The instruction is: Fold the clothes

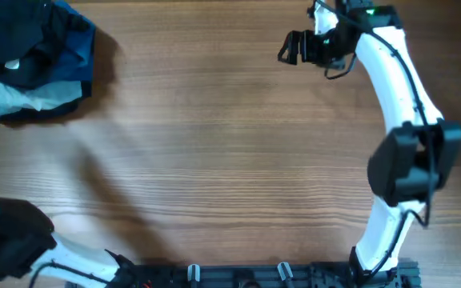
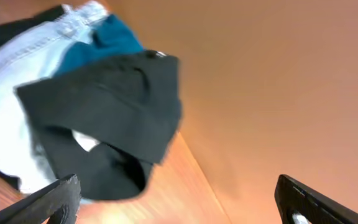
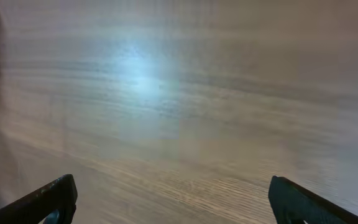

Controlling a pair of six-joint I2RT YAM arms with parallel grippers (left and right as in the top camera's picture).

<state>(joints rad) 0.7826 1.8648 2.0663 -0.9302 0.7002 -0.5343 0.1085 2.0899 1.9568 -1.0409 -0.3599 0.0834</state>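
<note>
With left gripper (image 2: 176, 202) and right gripper (image 3: 169, 202) gaping empty, we judge the black shirt (image 2: 110, 106) at ten o'clock limp and light, best pinched at its edge.

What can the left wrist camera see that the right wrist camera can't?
Only the left wrist camera sees a black soft-fabric garment lying over a bright blue garment and a pale blue-white garment, beyond the open left pincer. Only the right wrist camera sees the open right pincer and a bright patch of glare. Both show the brown wooden table, each with its own pincer spread wide at the bottom.
</note>
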